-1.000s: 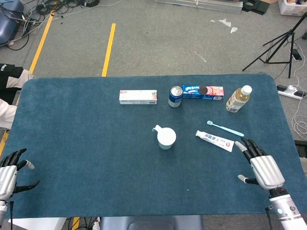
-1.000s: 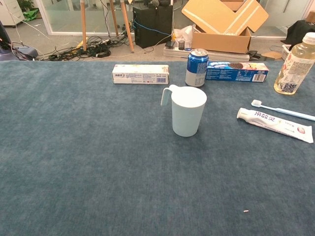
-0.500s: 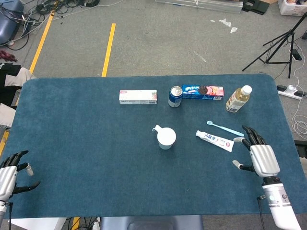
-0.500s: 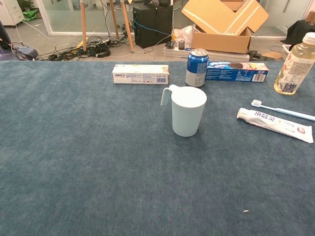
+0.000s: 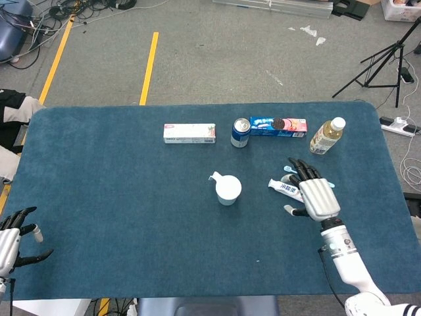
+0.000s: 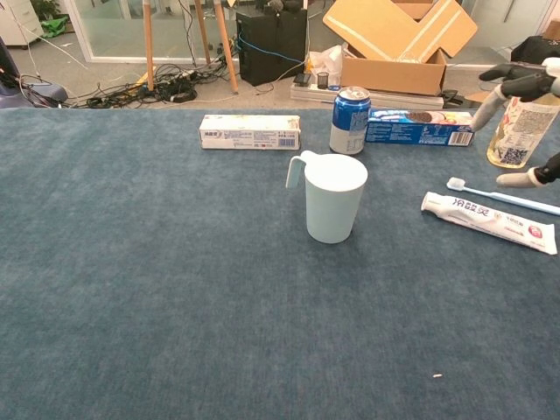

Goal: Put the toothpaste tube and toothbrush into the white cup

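1. Worktop, covered in blue cloth, is carrying all the items.
2. Cup is standing upright near the middle, handle pointing to the far left, with nothing showing inside it.
3. Tube is lying flat to the right of the cup, cap end pointing toward the cup.
4. Toothbrush is lying flat just beyond the tube, head toward the cup, close to the tube but not visibly touching it.
5. Right hand is hovering over the tube and toothbrush, palm down, fingers apart but closing slightly and gripping nothing; in the head view it is covering most of the toothbrush and part of the tube.
6. Left hand is sitting at the near left edge of the worktop, fingers apart, holding nothing.
7. Can is standing upright beyond the cup, with a biscuit box just to its right.
8. Toothpaste carton is lying to the left of the can.
9. Bottle is standing upright at the far right.
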Available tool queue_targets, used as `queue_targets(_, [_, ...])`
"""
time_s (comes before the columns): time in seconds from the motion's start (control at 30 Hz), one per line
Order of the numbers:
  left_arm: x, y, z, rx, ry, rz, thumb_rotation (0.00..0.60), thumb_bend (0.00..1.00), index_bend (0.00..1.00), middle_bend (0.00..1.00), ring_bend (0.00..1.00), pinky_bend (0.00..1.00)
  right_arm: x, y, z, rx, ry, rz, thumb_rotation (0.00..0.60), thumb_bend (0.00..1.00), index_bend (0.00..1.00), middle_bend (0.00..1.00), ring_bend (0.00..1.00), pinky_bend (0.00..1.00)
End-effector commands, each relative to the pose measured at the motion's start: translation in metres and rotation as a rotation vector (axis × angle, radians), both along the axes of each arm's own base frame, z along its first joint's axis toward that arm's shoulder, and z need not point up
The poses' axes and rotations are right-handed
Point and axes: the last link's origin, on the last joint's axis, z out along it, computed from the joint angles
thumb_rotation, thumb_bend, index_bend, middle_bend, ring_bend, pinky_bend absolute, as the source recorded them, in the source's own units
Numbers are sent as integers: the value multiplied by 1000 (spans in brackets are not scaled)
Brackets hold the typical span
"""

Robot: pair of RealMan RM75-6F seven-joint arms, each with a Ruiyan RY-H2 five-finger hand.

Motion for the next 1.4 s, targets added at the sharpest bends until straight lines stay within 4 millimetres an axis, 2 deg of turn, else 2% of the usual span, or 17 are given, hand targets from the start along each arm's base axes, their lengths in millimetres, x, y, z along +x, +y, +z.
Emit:
queue_targets(0.03, [-1, 0, 1, 3, 1, 5, 600, 0, 613, 150, 115, 128, 16, -3, -10, 55, 35, 120, 600, 74, 377, 46, 0, 151])
queue_targets(0.37, [-5, -1, 6, 10, 2, 30, 600, 0, 614, 150, 115, 128, 51, -11, -31, 62, 173, 350, 600, 128, 377, 19, 0, 121])
queue_targets(0.63, [-9, -1, 10, 9, 3, 60, 600, 0, 616, 150, 115, 128, 70, -22, -48, 88, 255, 409, 600, 198, 377, 3, 0, 114])
queue_targets(1.0, [-13, -1, 12, 9, -2, 79, 600, 0, 618, 151, 115, 128, 72, -40, -67, 90, 310, 370, 600, 209, 377, 0, 0, 112])
queue_targets(1.4, [-14, -1, 12, 5, -5, 88, 600, 0, 619, 152, 115, 128, 71, -49, -83, 114, 311, 340, 600, 210, 377, 0, 0, 112])
